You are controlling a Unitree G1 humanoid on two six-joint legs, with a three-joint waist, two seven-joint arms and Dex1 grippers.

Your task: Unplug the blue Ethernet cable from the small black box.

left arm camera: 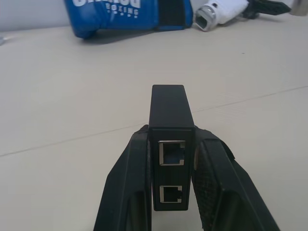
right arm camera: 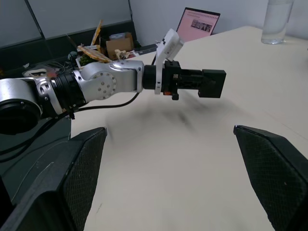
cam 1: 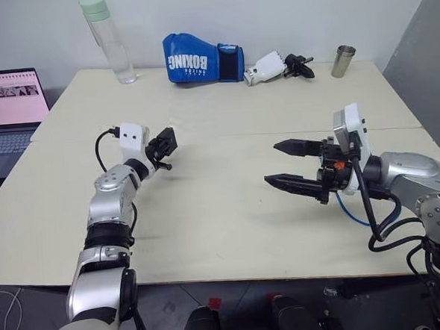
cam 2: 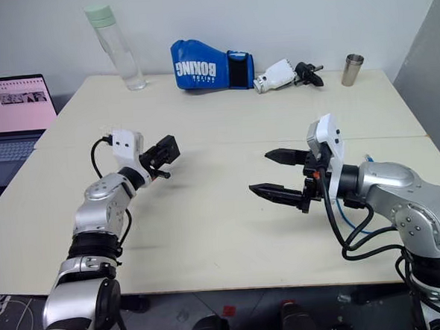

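Left gripper (cam 1: 166, 144) clamps small black box (left arm camera: 169, 144) by its flat sides — rigid, light, both ports empty. Right gripper (cam 1: 295, 165) spread wide, empty; blue Ethernet cable (cam 1: 350, 208) limp beneath it.

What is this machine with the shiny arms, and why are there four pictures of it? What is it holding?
It is a robot with two arms. Two pictures come from cameras in its head, looking down at a pale table. The other two come from small cameras on its wrists.

The left gripper is shut on the small black box; both sockets on its end are empty. The right gripper is open and holds nothing. A bit of the blue Ethernet cable hangs by the right arm.

At the far edge lie a blue boxing glove, a clear bottle, a metal cup and a white and black tool. A laptop sits off to the left.
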